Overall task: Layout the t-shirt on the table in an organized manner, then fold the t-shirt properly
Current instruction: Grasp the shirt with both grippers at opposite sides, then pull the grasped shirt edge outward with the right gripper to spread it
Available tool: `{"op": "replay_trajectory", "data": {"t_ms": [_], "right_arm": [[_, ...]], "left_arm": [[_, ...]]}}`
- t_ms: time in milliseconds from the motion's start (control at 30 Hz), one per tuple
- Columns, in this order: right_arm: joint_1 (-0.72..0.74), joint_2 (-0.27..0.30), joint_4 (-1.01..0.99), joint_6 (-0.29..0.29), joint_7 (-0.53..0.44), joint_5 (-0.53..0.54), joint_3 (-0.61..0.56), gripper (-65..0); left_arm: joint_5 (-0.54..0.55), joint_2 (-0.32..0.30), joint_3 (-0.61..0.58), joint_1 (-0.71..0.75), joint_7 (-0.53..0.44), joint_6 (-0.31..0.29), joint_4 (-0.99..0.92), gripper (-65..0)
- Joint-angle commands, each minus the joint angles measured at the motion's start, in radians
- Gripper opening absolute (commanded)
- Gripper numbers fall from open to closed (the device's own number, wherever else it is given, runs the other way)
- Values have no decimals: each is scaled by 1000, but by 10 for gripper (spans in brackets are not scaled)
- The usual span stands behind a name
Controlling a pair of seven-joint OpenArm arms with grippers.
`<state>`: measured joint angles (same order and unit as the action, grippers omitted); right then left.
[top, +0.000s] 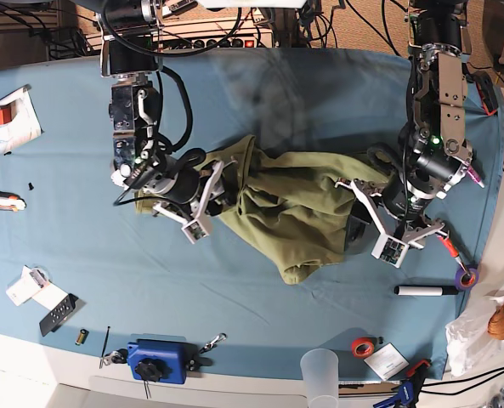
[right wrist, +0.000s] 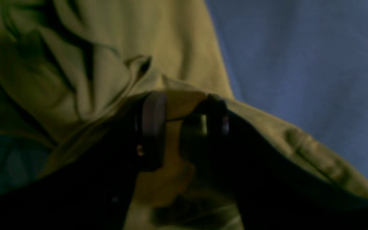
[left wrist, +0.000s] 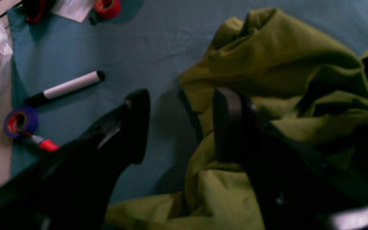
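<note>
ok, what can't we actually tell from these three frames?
- Right gripper: the right wrist view is blurred; fabric sits between its jaws, but a firm pinch can't be confirmed.
- t-shirt: bunched in the base view, so collar, tag and sleeves are hidden in folds.
- Left gripper: jaws apart; the far finger's contact with cloth is unclear.

A marker [left wrist: 64, 88] lies beside blue tape [left wrist: 21, 121] and red tape [left wrist: 107, 7].

T-shirt [top: 294, 217] mid table [top: 252, 85], btwn both arms; marker [top: 421, 291] near its right.
</note>
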<state>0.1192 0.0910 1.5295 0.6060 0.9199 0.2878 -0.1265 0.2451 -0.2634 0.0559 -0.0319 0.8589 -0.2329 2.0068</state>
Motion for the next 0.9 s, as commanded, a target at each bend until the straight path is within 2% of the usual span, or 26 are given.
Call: {"op": "replay_trajectory", "data": {"t_ms": [0, 67, 267, 400, 533, 667, 800, 833, 867], "right_arm": [[22, 0, 14, 6, -19, 18, -5, -510], [22, 0, 14, 0, -2, 18, -5, -646], [13, 3, 78, -2, 75, 31, 0, -650], [-33, 6, 251, -2, 96, 80, 31, -650], [-111, 6, 425, -2, 154, 82, 68, -650], [-213, 6, 518, -1, 134, 90, 111, -650], [-238, 6, 531, 4, 114, 85, 135, -650], [-238, 6, 531, 23, 113, 85, 135, -650], [-239, 6, 531, 52, 113, 85, 134, -621]], "left_arm": [[3, -5, 6, -18, -28, 3, 18, -330], [2, -5, 6, -18, -28, 3, 18, -330], [3, -5, 6, -18, -29, 3, 18, -330], [3, -5, 6, -18, -29, 3, 18, -330], [3, -5, 6, -18, -29, 3, 18, -330], [3, -5, 6, -18, -29, 3, 18, -330], [3, -5, 6, -18, -42, 3, 18, -330], [3, -5, 6, -18, -43, 3, 18, -330], [3, -5, 6, -18, -43, 3, 18, -330]]}}
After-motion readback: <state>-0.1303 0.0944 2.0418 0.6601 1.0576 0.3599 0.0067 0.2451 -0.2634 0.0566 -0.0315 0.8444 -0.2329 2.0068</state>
